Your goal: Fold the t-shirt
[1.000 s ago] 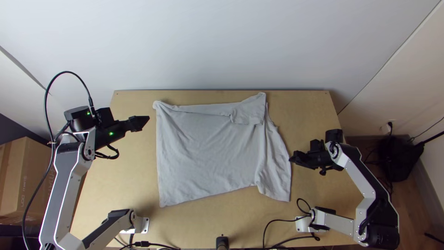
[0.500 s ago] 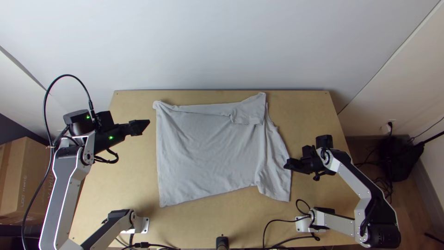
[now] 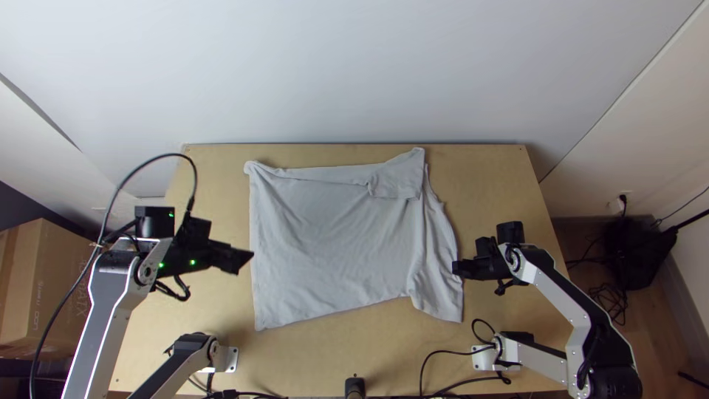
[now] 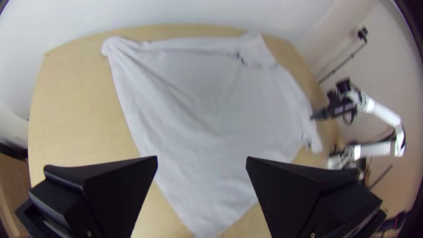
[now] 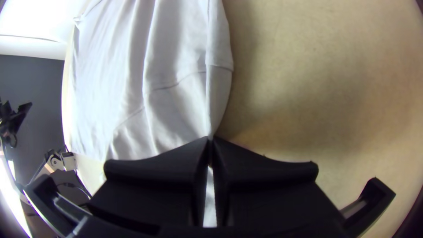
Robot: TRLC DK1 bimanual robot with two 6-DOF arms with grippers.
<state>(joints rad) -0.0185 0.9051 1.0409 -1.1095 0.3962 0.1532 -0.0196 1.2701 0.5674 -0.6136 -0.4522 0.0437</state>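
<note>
One t-shirt (image 3: 332,244): lay mostly spread on the table (image 3: 210,185), far edge partly turned inward.
Right gripper (image 3: 456,268): closed, pinching the shirt's right side edge.
Left gripper (image 3: 246,260): open, empty, near the left edge.
Good handling: probably called for a secure pinch, then a low, slow inward carry, smoothing wrinkles.

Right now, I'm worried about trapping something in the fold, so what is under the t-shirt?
The wooden table shows around the t-shirt and presumably continues beneath, but the cloth covers that part. The right gripper pinches the shirt's edge.
</note>
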